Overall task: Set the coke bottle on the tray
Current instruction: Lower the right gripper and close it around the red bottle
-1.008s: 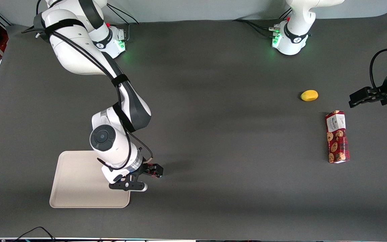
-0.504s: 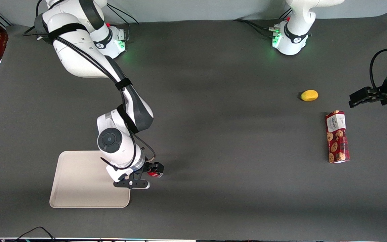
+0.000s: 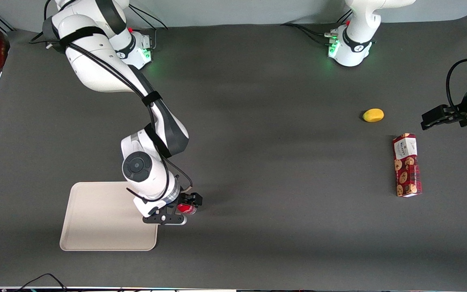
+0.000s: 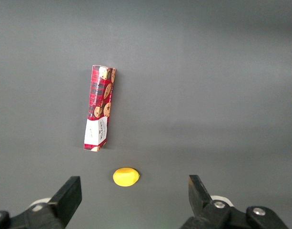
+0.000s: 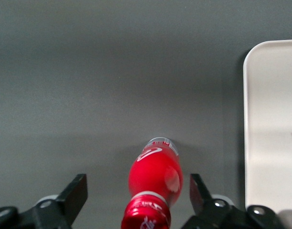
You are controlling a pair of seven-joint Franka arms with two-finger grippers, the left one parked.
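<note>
A: Light is even and fairly bright over the dark worktop point(image 3: 258, 121), with only soft shadows under the working arm.

B: Green lamps glow at both arm bases. On the wrist view the coke bottle point(image 5: 155, 179) shows a small glare spot, and its cap looks slightly soft.

The slim red plastic coke bottle point(image 5: 156, 177) looks glossy, with bright highlights on its smooth body and ribbed cap. It stands between the spread matt black fingers of the pincer point(image 5: 137, 193), just beside the smooth, satin beige plastic tray point(image 3: 95, 219) near the tabletop's front edge. The dark grey tabletop point(image 3: 266, 162) is matt and even.
</note>
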